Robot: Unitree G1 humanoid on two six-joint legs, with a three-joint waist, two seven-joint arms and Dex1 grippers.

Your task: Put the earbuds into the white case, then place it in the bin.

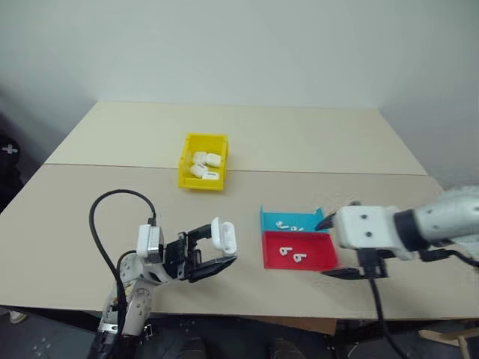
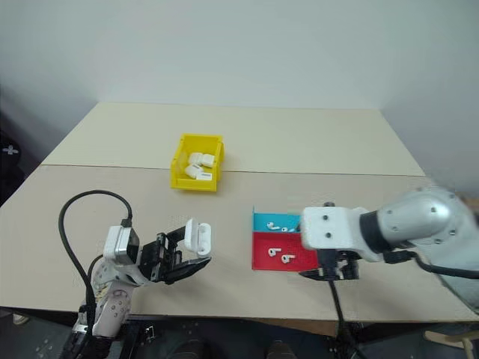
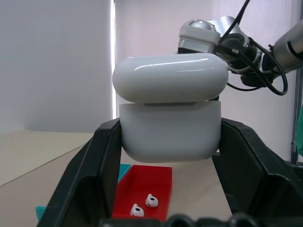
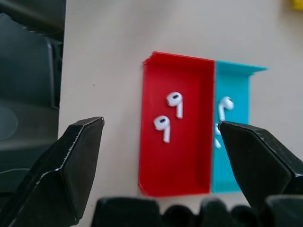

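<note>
Left gripper (image 1: 213, 250) clamps the white case (image 1: 224, 235) near the bench's front edge, right gripper (image 4: 161, 137) hangs wide open and empty over the red tray (image 1: 299, 252), so picking an earbud (image 4: 163, 126) comes next

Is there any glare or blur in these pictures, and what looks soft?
In the left wrist view, the white case held in the left gripper carries a bright streak of glare along its lid, and a bright vertical strip lights the wall behind it. In the right wrist view, the near black fingers look soft, while the earbuds in the red tray stay crisp.
</note>
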